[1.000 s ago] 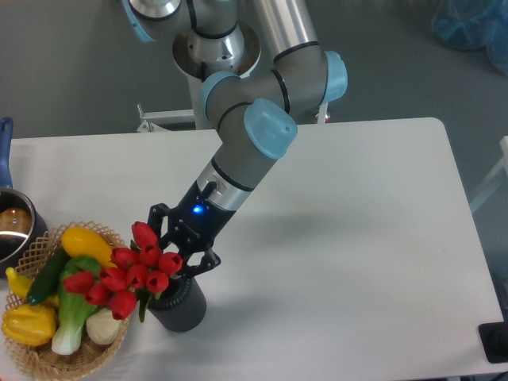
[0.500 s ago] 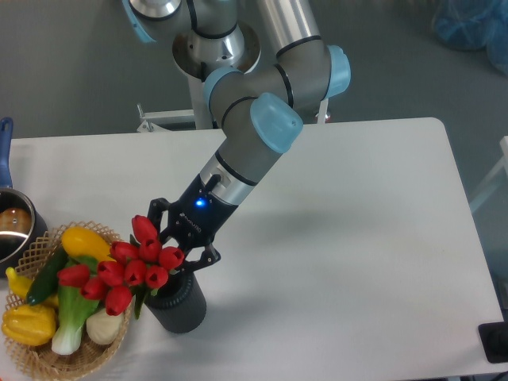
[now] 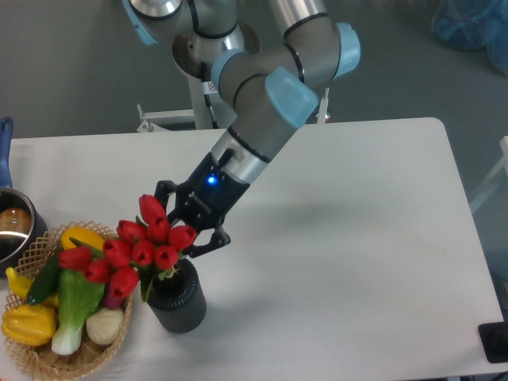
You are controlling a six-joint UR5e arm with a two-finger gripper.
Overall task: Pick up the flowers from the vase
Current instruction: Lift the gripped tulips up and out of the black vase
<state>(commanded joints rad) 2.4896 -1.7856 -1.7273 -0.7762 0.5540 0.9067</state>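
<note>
Reaching down at lower left of the frame, the tool (image 3: 184, 252) is clamped on the flowers (image 3: 135, 252). Their stems sit in the vase (image 3: 179, 302) on the worktop (image 3: 341, 238).

Matt dark ribbed vase (image 3: 178, 300), woven wicker basket (image 3: 48, 359), possibly plastic glossy flowers (image 3: 139, 248).

Bright, even light — soft shadows, sharp focus.

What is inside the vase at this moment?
The flowers still hang over the vase, their green stems dipping toward its mouth. The opening shows below the blooms, and the stems still pass down into it.
</note>
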